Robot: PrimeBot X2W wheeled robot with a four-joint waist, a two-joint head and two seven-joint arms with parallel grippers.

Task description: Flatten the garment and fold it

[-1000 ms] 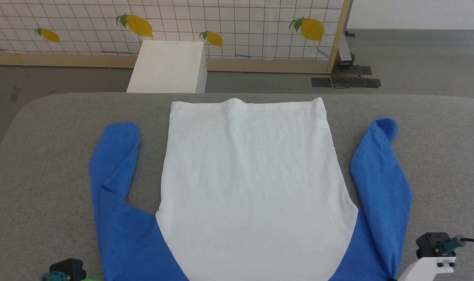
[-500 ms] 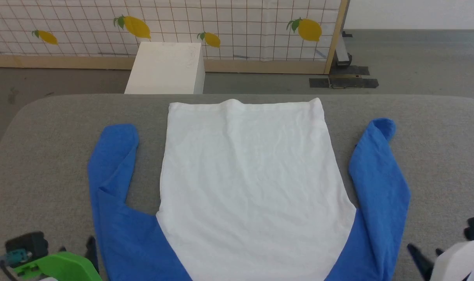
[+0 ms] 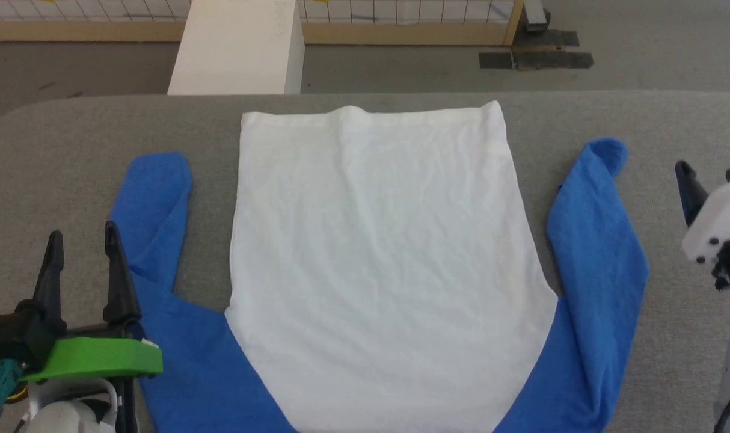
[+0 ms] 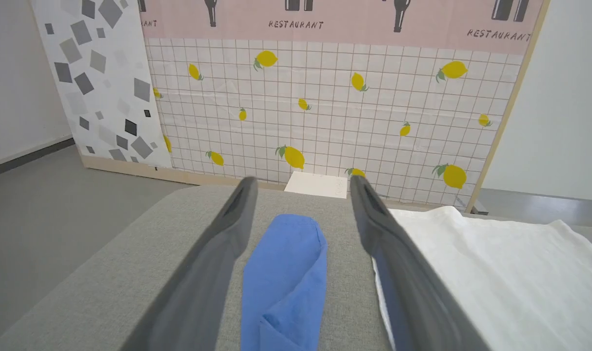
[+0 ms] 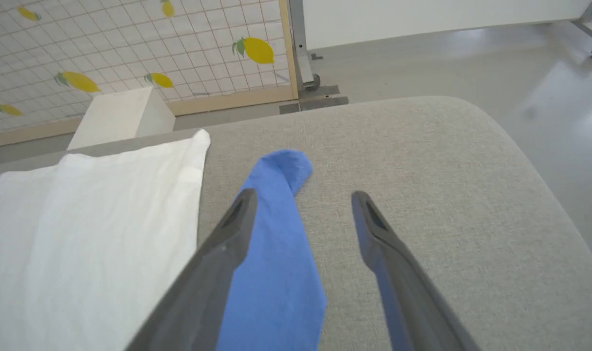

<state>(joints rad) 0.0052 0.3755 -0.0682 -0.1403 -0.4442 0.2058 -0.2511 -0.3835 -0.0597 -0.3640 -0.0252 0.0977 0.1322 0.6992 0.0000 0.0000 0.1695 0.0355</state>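
the soft white shirt with bright blue long sleeves lies flat on the grey cloth counter, with its bottom hem at the far side. one blue sleeve sticks out on the left, the other blue sleeve on the right. the left claw is wide open and holds nothing, right by the left sleeve. the right claw is wide open too, near the right sleeve. a white box stands on the floor behind the counter.

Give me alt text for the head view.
A white shirt with blue sleeves lies flat on a grey table, sleeves spread outward. The open left gripper is by one sleeve, the right gripper by the other.
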